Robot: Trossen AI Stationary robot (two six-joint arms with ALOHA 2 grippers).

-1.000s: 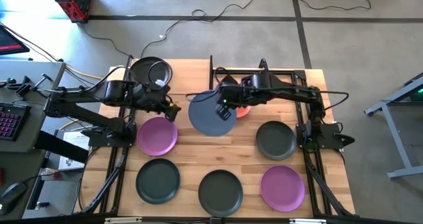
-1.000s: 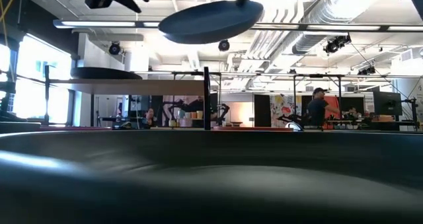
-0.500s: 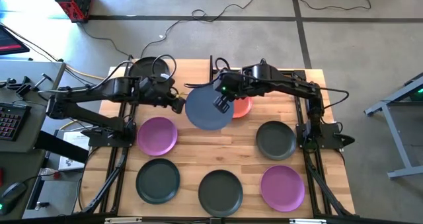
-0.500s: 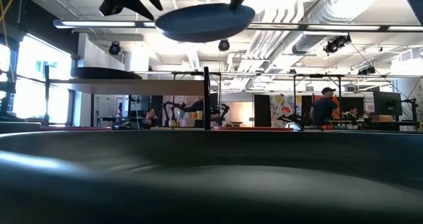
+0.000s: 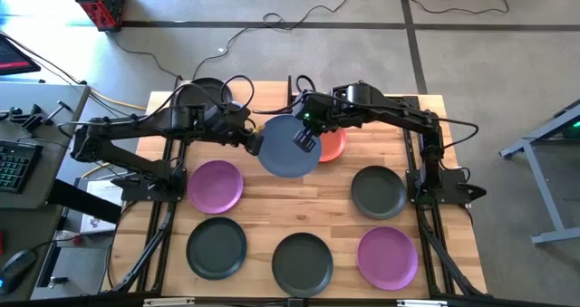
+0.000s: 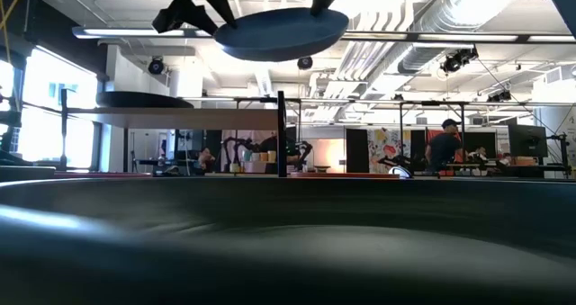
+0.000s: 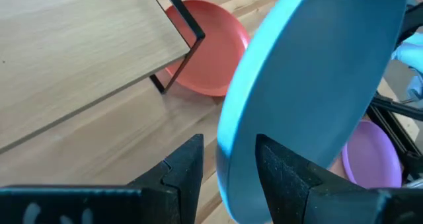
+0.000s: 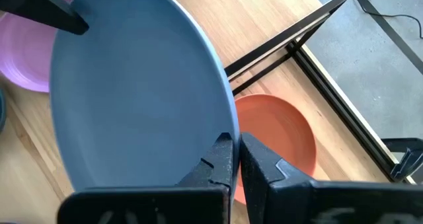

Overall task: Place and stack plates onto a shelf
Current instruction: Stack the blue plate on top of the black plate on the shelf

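The right gripper (image 8: 232,159) was clamped on the rim of the round matte light blue plate (image 5: 288,146), held above the tabletop beside the light-wood shelf (image 7: 79,52). The left gripper (image 7: 228,159) stood spread astride the opposite rim.

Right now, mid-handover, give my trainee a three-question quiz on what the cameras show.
1. True or false: the right gripper is shut on the rim of the light blue plate.
2. Which plate lies just beside the shelf's end post? A) purple B) orange C) dark grey
3. Fill in: the left gripper has its fingers ____, one on each side of the light blue plate's rim.

Key
1. True: its fingers pinch the rim and the plate hangs above the table.
2. B: the orange plate.
3. Open: gaps show between the fingers and the rim.
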